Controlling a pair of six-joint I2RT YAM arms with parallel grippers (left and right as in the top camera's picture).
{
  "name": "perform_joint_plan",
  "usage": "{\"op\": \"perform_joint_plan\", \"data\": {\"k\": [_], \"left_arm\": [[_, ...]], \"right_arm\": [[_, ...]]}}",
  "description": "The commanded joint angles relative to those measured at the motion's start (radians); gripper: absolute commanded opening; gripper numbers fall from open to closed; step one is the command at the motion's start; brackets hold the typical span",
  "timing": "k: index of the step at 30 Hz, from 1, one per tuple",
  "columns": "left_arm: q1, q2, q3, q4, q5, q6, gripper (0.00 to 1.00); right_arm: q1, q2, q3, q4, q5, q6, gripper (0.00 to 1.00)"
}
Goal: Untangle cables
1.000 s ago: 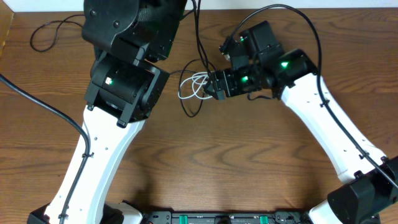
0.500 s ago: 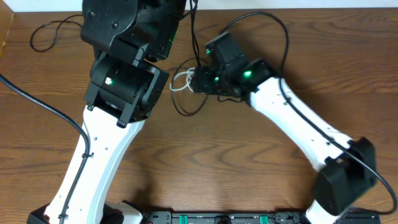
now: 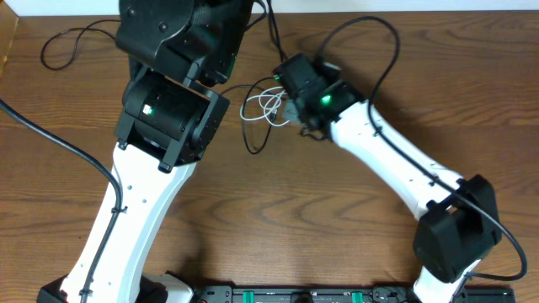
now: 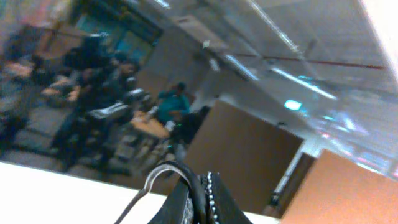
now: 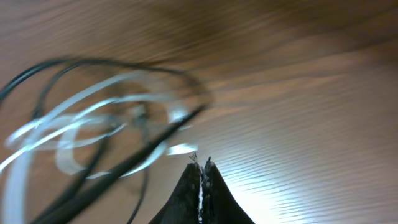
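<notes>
The cables lie tangled at the table's middle back: a short white cable (image 3: 266, 104) in small loops, with a thin black cable (image 3: 253, 141) looping through it. My right gripper (image 3: 290, 108) sits at the right edge of that tangle. In the right wrist view its jaws (image 5: 200, 164) are shut tip to tip, with nothing visible between them, and the blurred white cable (image 5: 68, 127) and black cable (image 5: 118, 165) lie just to their left. My left gripper (image 4: 198, 178) points up at the room, shut on a black cable (image 4: 177, 169) that arches over its tip.
Another thin black cable (image 3: 64, 44) loops at the back left of the wooden table (image 3: 278, 219). A thick black lead (image 3: 59, 143) crosses the left side. My bulky left arm (image 3: 168, 109) covers the area left of the tangle.
My right gripper has gone from open to shut. It pushed left into the tangle, then drew back right, and the white loops shifted slightly. The left arm barely moved.
</notes>
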Motion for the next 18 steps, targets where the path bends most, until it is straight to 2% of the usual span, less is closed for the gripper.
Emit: {"op": "perform_joint_plan", "data": {"k": [1,7,13,15,18], "left_arm": [[0.003,-0.011,0.019,-0.015,-0.089,0.005,0.07],[0.003,-0.011,0.019,-0.094,-0.177,0.005,0.07],[0.003,-0.011,0.019,-0.074,-0.174,-0.015,0.07],[0.003,-0.014,0.019,-0.048,-0.126,-0.047,0.07],[0.003,-0.024,0.019,-0.016,0.034,-0.085,0.07]], "right_arm": [[-0.084,0.005,-0.005,-0.023,0.026,0.011,0.01],[-0.206,0.004,-0.005,-0.035,-0.125,-0.185,0.01],[-0.24,0.004,-0.005,0.071,-0.78,-0.624,0.01],[-0.225,0.004,-0.005,0.104,-0.919,-0.735,0.01],[-0.201,0.004,-0.005,0.131,-0.902,-0.745,0.11]]}}
